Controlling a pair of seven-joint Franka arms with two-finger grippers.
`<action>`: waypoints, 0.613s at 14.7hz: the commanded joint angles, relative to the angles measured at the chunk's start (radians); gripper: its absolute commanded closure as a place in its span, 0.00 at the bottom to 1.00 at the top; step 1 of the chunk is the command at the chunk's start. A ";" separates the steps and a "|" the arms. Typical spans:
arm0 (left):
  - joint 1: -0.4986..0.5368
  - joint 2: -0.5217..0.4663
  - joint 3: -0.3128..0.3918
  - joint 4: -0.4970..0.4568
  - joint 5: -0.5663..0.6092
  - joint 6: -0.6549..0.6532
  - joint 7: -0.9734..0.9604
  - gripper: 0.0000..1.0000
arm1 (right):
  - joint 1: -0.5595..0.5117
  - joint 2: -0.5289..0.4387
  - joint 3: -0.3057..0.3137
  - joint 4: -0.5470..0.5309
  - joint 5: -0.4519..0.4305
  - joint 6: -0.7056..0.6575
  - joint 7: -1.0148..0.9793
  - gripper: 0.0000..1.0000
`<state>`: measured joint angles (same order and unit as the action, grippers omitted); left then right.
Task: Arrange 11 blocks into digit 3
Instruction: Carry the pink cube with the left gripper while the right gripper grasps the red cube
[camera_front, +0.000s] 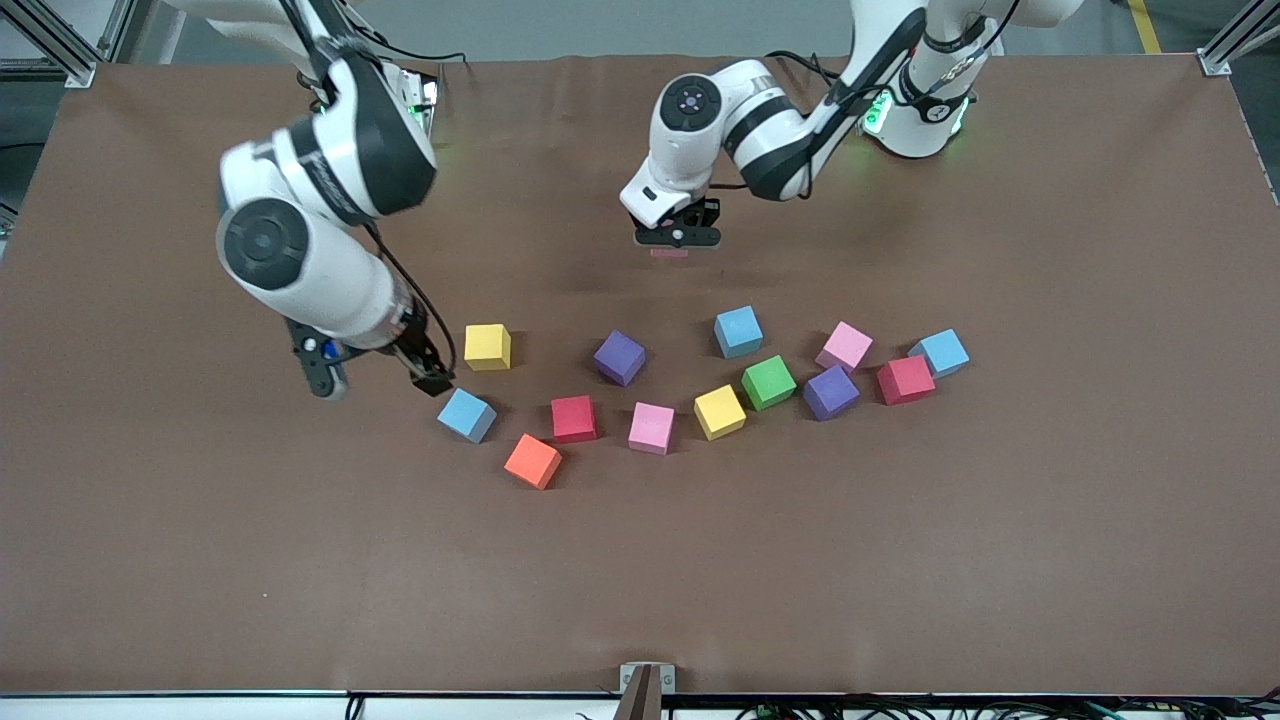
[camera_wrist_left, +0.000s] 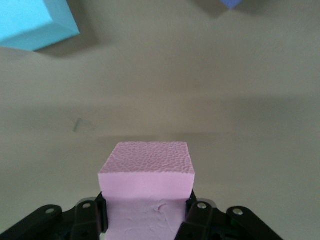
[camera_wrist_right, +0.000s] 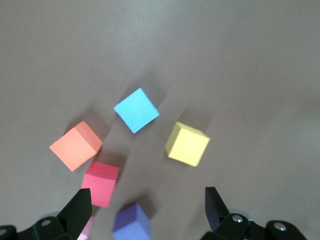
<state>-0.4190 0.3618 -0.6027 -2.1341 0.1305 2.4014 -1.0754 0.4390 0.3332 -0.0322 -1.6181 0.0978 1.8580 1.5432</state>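
Pink block (camera_wrist_left: 146, 172) pinched tight in my left jaws (camera_front: 676, 238), hanging over bare tabletop (camera_front: 640, 580) farther from the front camera than the scattered blocks (camera_front: 700, 385). It looks like light, soft foam, matte enough not to slip, so I'd say a gentle squeeze on two flat faces does it. No digit 3 yet. My right jaws (camera_wrist_right: 147, 207) gape wide, holding nothing, over the yellow block (camera_front: 487, 346) and blue block (camera_front: 466, 414) at the right arm's end.
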 joint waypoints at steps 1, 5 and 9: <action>-0.014 0.107 0.006 0.063 0.141 0.015 -0.112 0.58 | 0.027 0.044 -0.009 0.006 0.007 0.075 0.121 0.00; -0.059 0.178 0.012 0.124 0.169 0.015 -0.129 0.58 | 0.104 0.150 -0.009 0.018 0.002 0.191 0.251 0.00; -0.138 0.207 0.075 0.166 0.201 0.015 -0.150 0.58 | 0.158 0.256 -0.009 0.043 0.010 0.283 0.302 0.00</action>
<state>-0.5043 0.5526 -0.5689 -2.0062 0.2998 2.4186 -1.1904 0.5687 0.5355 -0.0321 -1.6124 0.0979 2.1178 1.8001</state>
